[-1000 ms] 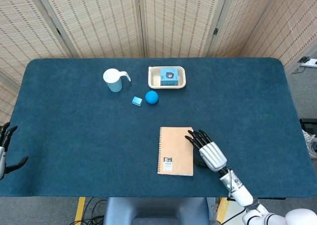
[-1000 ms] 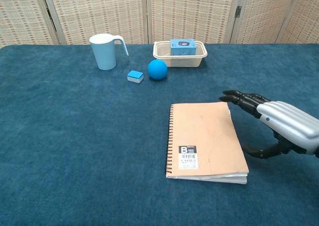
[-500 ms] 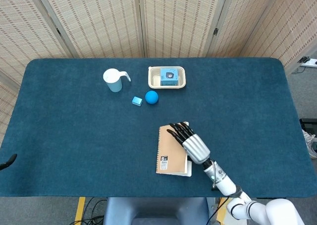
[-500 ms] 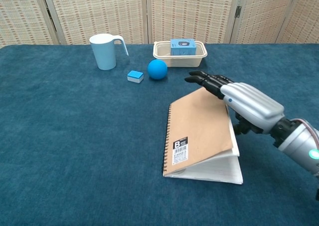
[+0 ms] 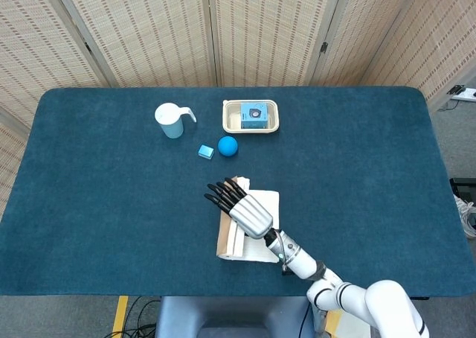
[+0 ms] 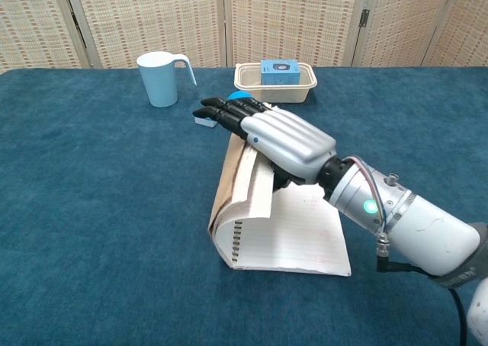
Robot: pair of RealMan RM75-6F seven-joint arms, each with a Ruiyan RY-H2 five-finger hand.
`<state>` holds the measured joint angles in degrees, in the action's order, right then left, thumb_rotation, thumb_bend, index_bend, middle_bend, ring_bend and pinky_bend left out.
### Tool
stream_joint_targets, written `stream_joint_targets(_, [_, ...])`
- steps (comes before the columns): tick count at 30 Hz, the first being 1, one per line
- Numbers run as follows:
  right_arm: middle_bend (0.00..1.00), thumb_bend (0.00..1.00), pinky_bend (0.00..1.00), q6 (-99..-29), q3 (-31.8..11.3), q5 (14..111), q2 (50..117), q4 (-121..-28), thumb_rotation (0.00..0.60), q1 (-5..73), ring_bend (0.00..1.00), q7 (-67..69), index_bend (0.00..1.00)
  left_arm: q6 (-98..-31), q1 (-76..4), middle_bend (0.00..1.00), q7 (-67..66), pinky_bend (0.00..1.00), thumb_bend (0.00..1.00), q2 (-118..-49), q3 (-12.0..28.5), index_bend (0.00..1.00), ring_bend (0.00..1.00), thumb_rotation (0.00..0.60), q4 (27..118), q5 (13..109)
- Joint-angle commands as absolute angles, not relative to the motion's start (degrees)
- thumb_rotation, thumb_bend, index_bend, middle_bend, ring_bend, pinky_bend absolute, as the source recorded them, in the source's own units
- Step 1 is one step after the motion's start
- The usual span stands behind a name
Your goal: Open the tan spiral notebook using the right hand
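Note:
The tan spiral notebook [image 5: 224, 236] lies near the table's front middle, its spiral edge to the left. Its tan cover [image 6: 224, 187] stands steeply up together with a few pages, and a white lined page [image 6: 293, 235] lies bare to the right. My right hand [image 6: 278, 140] reaches in from the lower right. Its fingers [image 5: 223, 194] stretch leftward over the raised cover's top edge, and the thumb shows dark beneath the lifted pages, so the cover is held between them. The left hand shows in neither view.
At the back stand a white cup [image 5: 170, 120] and a cream tray [image 5: 230, 118] holding a blue box [image 5: 254, 115]. A blue ball [image 5: 227, 145] and a small blue block [image 5: 206, 152] lie just beyond the fingertips. Blue cloth covers the table [image 5: 97, 204].
The right hand has swept left from the notebook's right edge, raising the cover from flat to steeply upright and baring the lined page. The left hand has dropped out of the head view.

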<state>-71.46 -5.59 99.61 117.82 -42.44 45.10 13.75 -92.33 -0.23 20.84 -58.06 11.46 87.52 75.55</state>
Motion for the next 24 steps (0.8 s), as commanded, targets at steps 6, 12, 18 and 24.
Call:
stream_joint_targets(6, [0.0,0.3,0.0,-70.15,-6.13,99.14,120.1,-39.09,0.6,49.01,0.0,16.35,0.0,-93.79,1.66,0.06,24.91,0.14,0.2,-56.99,12.84,0.13,0.06,0.6,86.52,74.18])
stream_joint_targets(12, [0.0,0.29,0.0,-69.02,-7.27,98.15,120.04,-39.29,0.6,51.82,0.0,17.12,0.0,-93.96,2.14,0.06,26.15,0.14,0.2,-56.76,13.11,0.13,0.06,0.6,86.21,74.29])
stream_joint_targets(18, [0.0,0.28,0.0,-67.63,-7.35,97.24,118.75,-41.58,0.6,53.17,0.0,17.04,0.0,-93.7,2.38,0.06,27.11,0.14,0.2,-56.59,13.28,0.13,0.06,0.6,86.04,74.4])
stream_joint_targets(24, [0.0,0.27,0.0,-67.84,-7.01,96.51,117.89,-43.17,0.6,52.98,0.0,15.55,0.0,-93.91,2.49,0.06,26.64,0.14,0.2,-56.73,13.38,0.13,0.06,0.6,85.96,74.66])
